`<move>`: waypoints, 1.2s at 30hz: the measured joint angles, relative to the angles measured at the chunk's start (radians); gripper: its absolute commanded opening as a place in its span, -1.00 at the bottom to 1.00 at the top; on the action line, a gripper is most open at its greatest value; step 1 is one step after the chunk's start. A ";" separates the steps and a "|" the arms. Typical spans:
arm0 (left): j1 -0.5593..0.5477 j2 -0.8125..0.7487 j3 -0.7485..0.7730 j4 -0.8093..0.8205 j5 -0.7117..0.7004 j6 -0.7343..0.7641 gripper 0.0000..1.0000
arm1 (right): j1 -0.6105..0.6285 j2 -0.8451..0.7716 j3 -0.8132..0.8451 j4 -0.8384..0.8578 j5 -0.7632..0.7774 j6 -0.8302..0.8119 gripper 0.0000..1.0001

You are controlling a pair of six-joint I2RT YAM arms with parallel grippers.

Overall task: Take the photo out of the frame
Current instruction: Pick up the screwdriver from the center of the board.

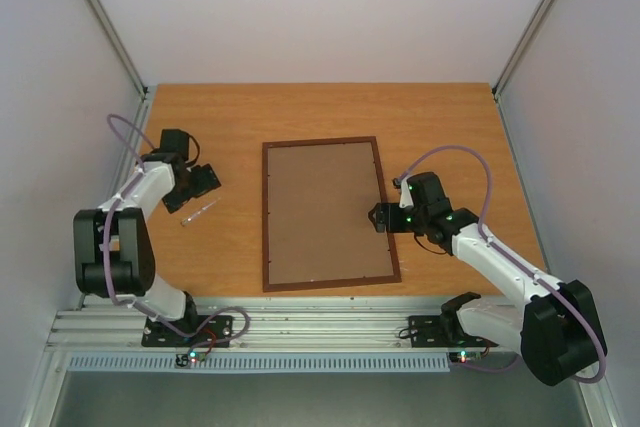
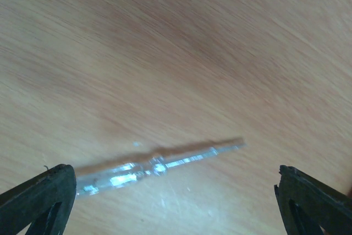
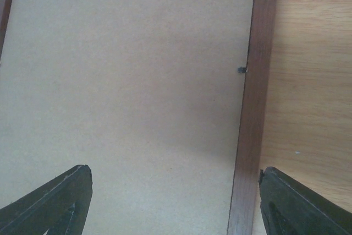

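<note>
The frame (image 1: 268,217) lies face down in the middle of the table, its brown hardboard back (image 1: 325,212) facing up. The photo is hidden under that back. My right gripper (image 1: 383,215) hovers at the frame's right rail (image 3: 253,108). It is open (image 3: 176,205), one finger over the back (image 3: 126,81) and the other just outside the rail. A small metal tab (image 3: 242,70) sits on the rail's inner edge. My left gripper (image 1: 203,181) is left of the frame, open (image 2: 175,202) above a clear plastic tool (image 2: 159,164) and holding nothing.
The clear tool (image 1: 198,212) lies loose on the wooden table (image 1: 450,127) between the left arm and the frame. White enclosure walls stand on three sides. The arm bases sit on the metal rail (image 1: 330,327) at the near edge.
</note>
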 measured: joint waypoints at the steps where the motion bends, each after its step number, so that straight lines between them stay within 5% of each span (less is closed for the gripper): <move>1: 0.021 0.016 0.008 0.002 0.009 0.003 0.99 | 0.000 -0.001 -0.001 0.001 0.005 0.000 0.67; 19: 0.116 0.160 0.003 0.055 0.114 0.022 0.99 | 0.005 -0.020 -0.015 0.016 0.048 0.018 0.67; 36: 0.029 0.024 -0.150 0.064 0.176 -0.031 0.93 | 0.005 -0.027 -0.018 0.031 0.049 0.023 0.67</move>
